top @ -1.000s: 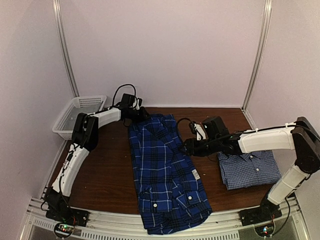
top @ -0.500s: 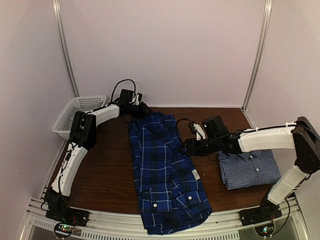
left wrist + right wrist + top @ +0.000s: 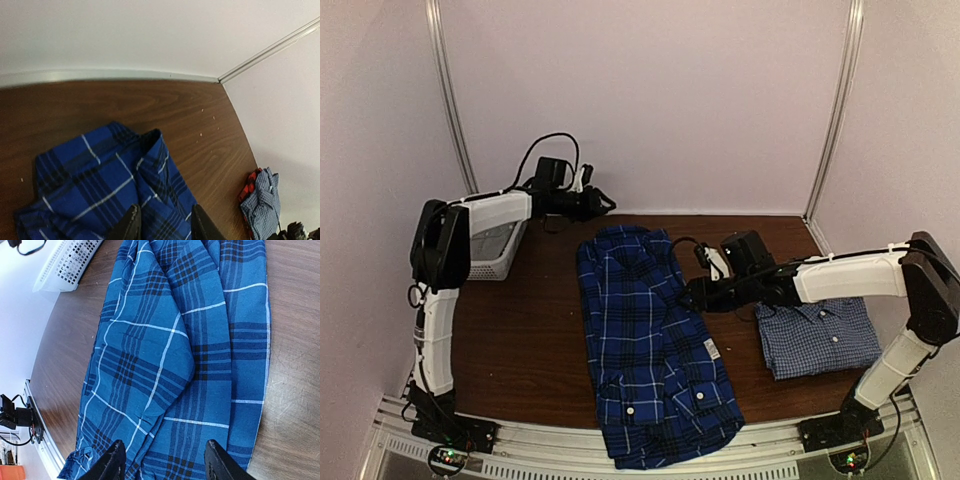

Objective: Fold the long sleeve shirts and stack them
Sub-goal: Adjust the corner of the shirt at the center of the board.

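The paler check shirt (image 3: 817, 338) lay folded at the right of the table (image 3: 520, 330); the dark plaid shirt (image 3: 645, 340) lay mid-table as 1 long strip, collar far, its near end reaching the front edge; so, with a red-and-black one under the paler shirt, 2 of 3 looked done. The left gripper (image 3: 603, 203) hung above the collar end, jaws apart and empty; the right gripper (image 3: 691, 294) hovered at the strip's right edge, jaws likewise apart and empty. Judged from this, the crosswise fold came next: 2 grips on 1 end, carried over evenly, then stacking.
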`<state>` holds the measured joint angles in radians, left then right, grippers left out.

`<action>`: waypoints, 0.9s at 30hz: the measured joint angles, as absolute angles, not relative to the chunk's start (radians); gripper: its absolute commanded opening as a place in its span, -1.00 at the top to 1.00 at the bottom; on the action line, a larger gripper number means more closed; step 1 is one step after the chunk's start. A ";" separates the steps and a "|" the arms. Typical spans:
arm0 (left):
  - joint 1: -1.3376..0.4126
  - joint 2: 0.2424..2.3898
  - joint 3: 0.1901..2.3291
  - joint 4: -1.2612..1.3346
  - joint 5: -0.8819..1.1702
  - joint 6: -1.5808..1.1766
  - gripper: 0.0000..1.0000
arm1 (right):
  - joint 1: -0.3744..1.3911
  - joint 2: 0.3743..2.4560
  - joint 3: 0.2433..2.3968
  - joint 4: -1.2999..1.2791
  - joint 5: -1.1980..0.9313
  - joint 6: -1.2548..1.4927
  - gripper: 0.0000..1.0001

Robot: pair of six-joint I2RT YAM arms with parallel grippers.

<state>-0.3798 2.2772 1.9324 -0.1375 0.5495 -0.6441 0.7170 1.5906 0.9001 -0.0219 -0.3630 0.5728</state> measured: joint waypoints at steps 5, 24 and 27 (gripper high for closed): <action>-0.408 2.122 1.605 -0.107 0.563 -0.644 0.30 | 0.717 1.591 0.898 -0.031 -0.363 0.563 -0.10; -0.606 1.891 1.022 -0.017 0.462 -0.785 0.41 | 0.791 1.602 0.802 -0.025 -0.366 0.557 -0.01; -0.605 1.898 1.034 -0.030 0.424 -0.784 0.41 | 0.802 1.610 0.797 -0.019 -0.366 0.562 0.01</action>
